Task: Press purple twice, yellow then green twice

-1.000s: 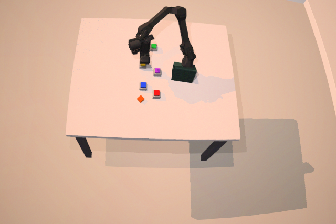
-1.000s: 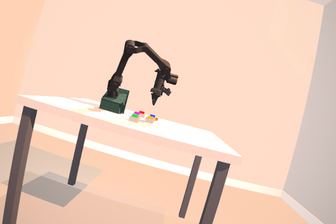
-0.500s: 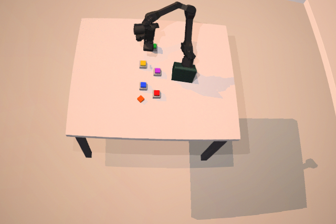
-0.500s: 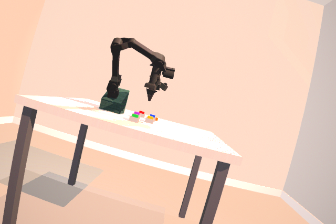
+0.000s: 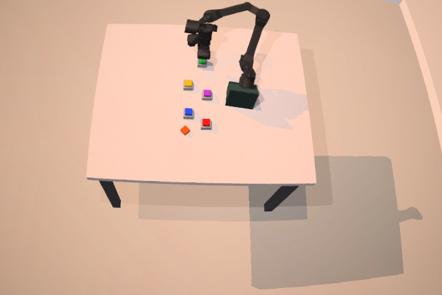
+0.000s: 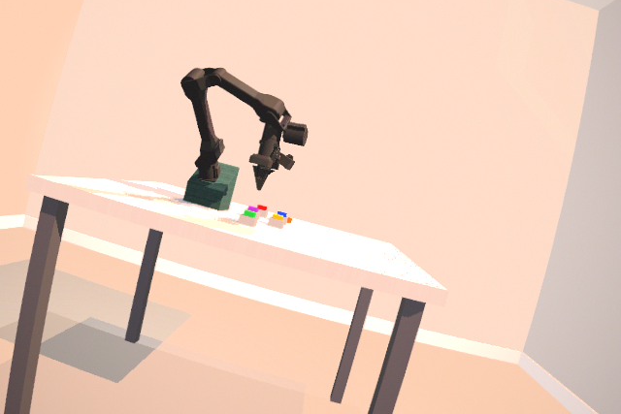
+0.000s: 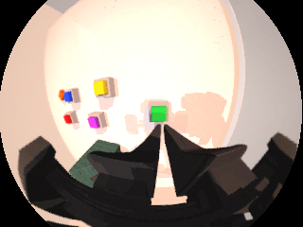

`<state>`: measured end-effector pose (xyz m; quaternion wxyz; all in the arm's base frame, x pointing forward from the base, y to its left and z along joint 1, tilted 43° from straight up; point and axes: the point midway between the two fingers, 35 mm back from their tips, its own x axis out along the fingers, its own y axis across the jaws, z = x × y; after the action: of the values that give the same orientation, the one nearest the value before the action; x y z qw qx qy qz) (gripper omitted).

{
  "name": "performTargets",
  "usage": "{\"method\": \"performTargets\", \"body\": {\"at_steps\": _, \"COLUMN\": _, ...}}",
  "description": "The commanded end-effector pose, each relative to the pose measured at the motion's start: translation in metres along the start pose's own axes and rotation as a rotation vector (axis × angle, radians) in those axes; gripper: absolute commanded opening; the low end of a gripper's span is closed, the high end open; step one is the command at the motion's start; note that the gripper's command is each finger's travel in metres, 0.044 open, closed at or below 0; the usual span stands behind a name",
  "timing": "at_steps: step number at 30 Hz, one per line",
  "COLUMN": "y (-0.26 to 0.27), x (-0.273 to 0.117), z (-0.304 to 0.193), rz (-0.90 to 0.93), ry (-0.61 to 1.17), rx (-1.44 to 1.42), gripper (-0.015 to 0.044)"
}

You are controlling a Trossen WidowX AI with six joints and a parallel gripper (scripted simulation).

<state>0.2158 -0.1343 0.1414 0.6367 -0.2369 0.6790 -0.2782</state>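
The black two-fingered claw (image 5: pixel 204 56) (image 6: pixel 259 187) (image 7: pixel 162 127) hung above the square green push-button (image 5: pixel 202 61) (image 6: pixel 249 214) (image 7: pixel 158 113), its tapered fingers together with nothing gripped between them and its tips apart from the button's cap. The green button stood on a small pale square housing on the pale, flat-topped rectangular desk (image 5: pixel 142 148) (image 6: pixel 341 254) (image 7: pixel 142 52). The jointed black arm (image 5: pixel 254 40) (image 6: pixel 202 113) rose from a dark green box-shaped base (image 5: pixel 232 102) (image 6: pixel 228 189) (image 7: pixel 90 167) and bent over toward the claw. In the top view, the square yellow push-button (image 5: pixel 188 83) (image 6: pixel 277 217) (image 7: pixel 100 88) and the square purple push-button (image 5: pixel 207 93) (image 6: pixel 253 208) (image 7: pixel 94 122) stood between the green button and two others, the square blue push-button (image 5: pixel 188 111) (image 6: pixel 281 213) (image 7: pixel 68 96) and the square red push-button (image 5: pixel 206 122) (image 6: pixel 261 207) (image 7: pixel 67 118). The purple one was nearer the base than the yellow one. A small orange block (image 5: pixel 184 130) (image 6: pixel 289 220) (image 7: pixel 62 95) lay near the blue button, apart from the claw.
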Motion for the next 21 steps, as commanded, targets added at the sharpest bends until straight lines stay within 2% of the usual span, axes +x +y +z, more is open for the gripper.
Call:
{"method": "performTargets", "body": {"at_steps": 1, "y": -0.001, "x": 0.039, "z": -0.008, "rz": -0.008, "ry": 0.022, "rx": -0.013, "gripper": 0.002}}
{"method": "performTargets", "body": {"at_steps": 21, "y": -0.001, "x": 0.065, "z": -0.009, "rz": -0.009, "ry": 0.022, "rx": -0.013, "gripper": 0.002}}
